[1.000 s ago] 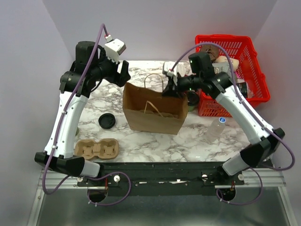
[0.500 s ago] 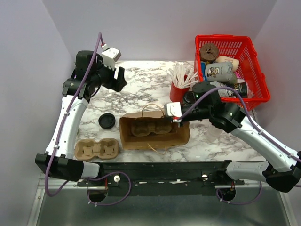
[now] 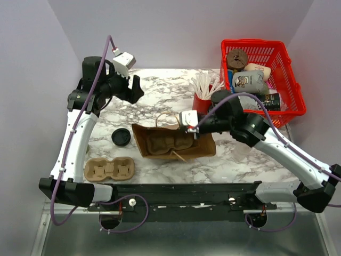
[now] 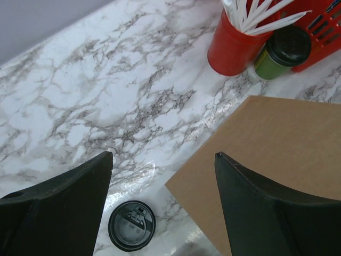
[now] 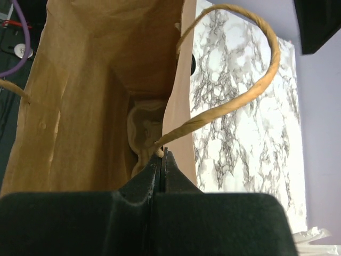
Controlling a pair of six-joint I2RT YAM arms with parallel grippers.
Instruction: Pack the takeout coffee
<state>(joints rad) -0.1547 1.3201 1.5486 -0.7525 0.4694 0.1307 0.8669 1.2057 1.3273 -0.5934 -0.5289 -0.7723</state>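
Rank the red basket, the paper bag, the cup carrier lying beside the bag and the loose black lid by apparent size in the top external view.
1. red basket
2. paper bag
3. cup carrier
4. loose black lid
None look alike.

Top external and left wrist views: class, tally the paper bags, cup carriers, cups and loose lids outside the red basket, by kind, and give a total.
Paper bags: 1 (brown bag)
Cup carriers: 2 (carrier in the brown bag, loose carrier)
Cups: 2 (red cup of sticks, green lidded cup)
Loose lids: 1 (black lid)
Total: 6
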